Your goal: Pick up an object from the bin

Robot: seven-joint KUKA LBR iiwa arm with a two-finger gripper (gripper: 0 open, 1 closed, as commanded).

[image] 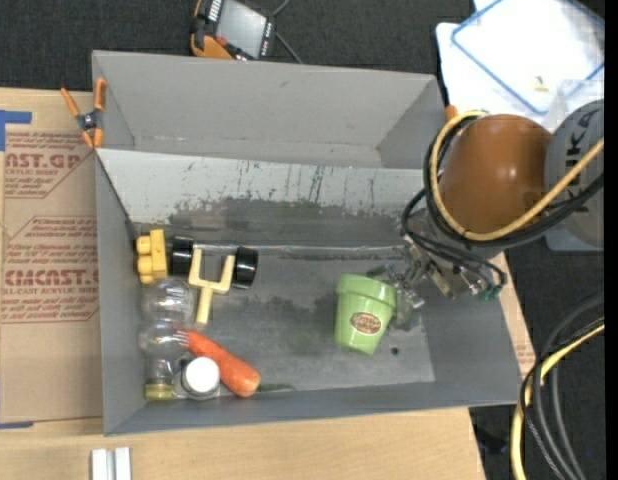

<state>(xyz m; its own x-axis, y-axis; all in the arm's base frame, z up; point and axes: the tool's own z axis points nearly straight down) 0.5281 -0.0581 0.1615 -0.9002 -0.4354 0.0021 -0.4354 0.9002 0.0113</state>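
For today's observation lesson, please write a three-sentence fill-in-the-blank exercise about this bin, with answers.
The cup beside the hand is ___ in colour.
As pictured, the orange carrot lies on the ___ side of the bin.
The round cap next to the carrot is ___.
Missing words: green; left; white.

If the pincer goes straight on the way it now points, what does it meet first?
Probably the green cup, which lies close beside the pincer. Depth is unclear, so it might pass just above the cup.
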